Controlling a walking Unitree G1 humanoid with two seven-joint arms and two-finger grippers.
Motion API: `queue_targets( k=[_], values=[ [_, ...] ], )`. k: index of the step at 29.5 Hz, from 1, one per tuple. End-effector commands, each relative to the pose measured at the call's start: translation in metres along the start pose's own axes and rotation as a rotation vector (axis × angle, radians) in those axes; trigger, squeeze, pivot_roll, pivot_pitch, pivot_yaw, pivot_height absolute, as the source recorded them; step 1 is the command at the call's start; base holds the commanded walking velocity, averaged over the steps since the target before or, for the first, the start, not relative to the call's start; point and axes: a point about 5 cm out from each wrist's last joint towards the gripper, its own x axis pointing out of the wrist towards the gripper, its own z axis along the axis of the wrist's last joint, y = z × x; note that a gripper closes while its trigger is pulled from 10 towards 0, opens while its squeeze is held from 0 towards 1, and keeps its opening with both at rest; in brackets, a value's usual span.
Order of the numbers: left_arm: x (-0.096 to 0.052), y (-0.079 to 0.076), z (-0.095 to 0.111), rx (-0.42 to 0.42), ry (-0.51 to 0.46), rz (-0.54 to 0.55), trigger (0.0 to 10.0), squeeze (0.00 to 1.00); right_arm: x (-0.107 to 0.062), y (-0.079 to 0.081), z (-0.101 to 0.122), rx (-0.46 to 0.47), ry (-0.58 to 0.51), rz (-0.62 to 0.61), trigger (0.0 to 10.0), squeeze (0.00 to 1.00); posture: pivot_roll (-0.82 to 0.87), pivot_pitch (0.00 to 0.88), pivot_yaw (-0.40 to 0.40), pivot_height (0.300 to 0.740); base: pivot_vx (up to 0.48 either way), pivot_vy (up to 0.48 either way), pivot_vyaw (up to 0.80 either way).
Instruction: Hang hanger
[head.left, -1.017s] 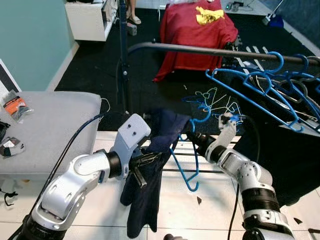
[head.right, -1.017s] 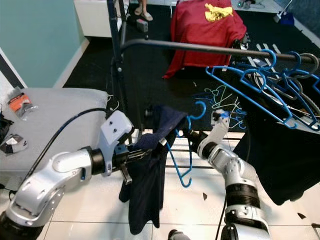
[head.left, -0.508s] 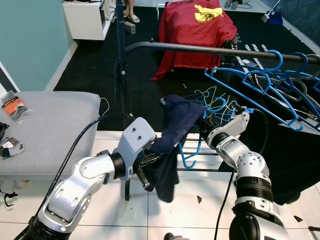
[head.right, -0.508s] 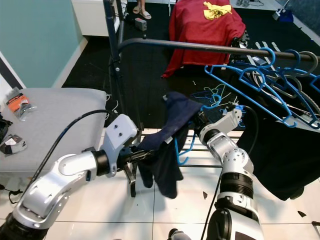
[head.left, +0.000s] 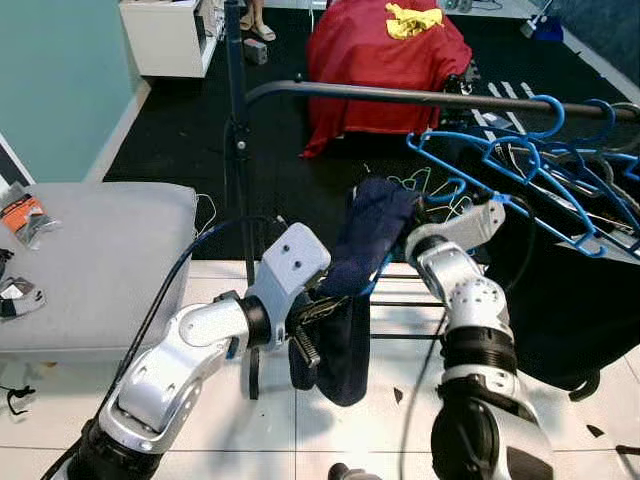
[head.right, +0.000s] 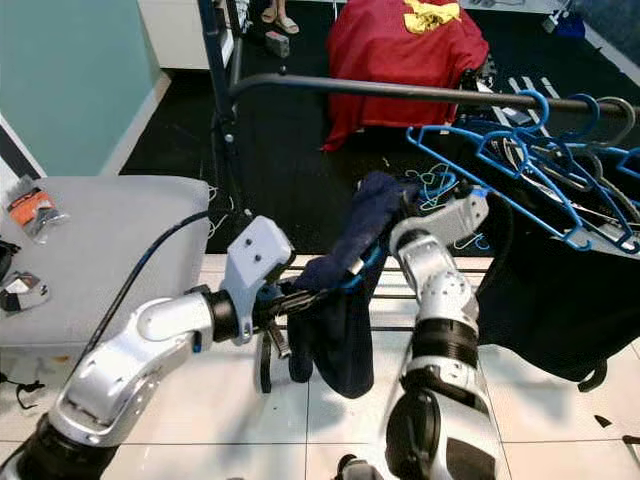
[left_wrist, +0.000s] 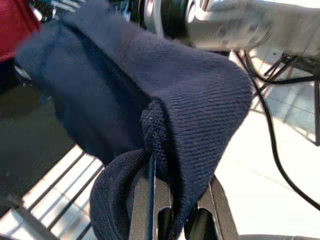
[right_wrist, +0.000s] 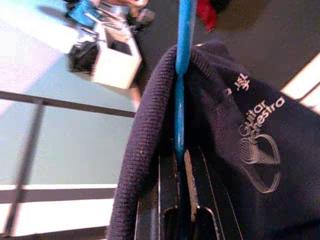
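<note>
Below the dark rail (head.left: 420, 96), the right gripper (right_wrist: 176, 150) clamps the blue hanger (right_wrist: 181, 75) while the left gripper (left_wrist: 172, 200) pinches its navy sweater (head.left: 355, 270), probably needing lifting to hook on.

On my right wrist feed I can read pale print inside the collar of the navy sweater (right_wrist: 240, 150): a logo (right_wrist: 260, 145) with the word "Guitar" and beneath it what looks like "Orchestra", set against a looping outline figure. A smaller tag of letters (right_wrist: 241, 80) sits nearer the collar edge, too tiny for me to read. I can read nothing else in the feeds.
</note>
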Motion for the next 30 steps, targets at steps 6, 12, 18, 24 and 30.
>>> queue_targets(
  k=[6, 12, 18, 24, 30],
  values=[
    [0.003, 0.003, -0.018, 0.050, 0.087, 0.021, 10.0, 0.00, -0.003, 0.015, 0.003, 0.145, 0.025, 0.091, 10.0, 0.00, -0.04, 0.193, -0.044, 0.740, 0.000, 0.000, 0.00],
    [0.004, 0.003, -0.022, 0.057, 0.098, 0.013, 10.0, 0.00, -0.003, 0.022, 0.007, 0.205, 0.028, 0.126, 10.0, 0.00, -0.05, 0.192, -0.044, 0.740, 0.000, 0.000, 0.00],
    [0.010, 0.000, 0.001, 0.001, -0.017, -0.020, 10.0, 0.00, 0.000, 0.019, -0.002, 0.065, 0.037, 0.104, 10.0, 0.00, -0.05, 0.190, -0.048, 0.740, 0.000, 0.000, 0.00],
    [0.012, -0.010, 0.027, -0.064, -0.140, -0.118, 10.0, 0.00, 0.002, 0.011, -0.009, -0.105, 0.031, 0.050, 10.0, 0.00, -0.04, 0.191, -0.049, 0.740, 0.000, 0.000, 0.00],
    [0.010, -0.016, 0.031, -0.086, -0.164, -0.168, 10.0, 0.00, 0.004, 0.008, -0.006, -0.119, 0.005, 0.021, 10.0, 0.00, -0.04, 0.192, -0.050, 0.740, 0.000, 0.000, 0.00]
  ],
)
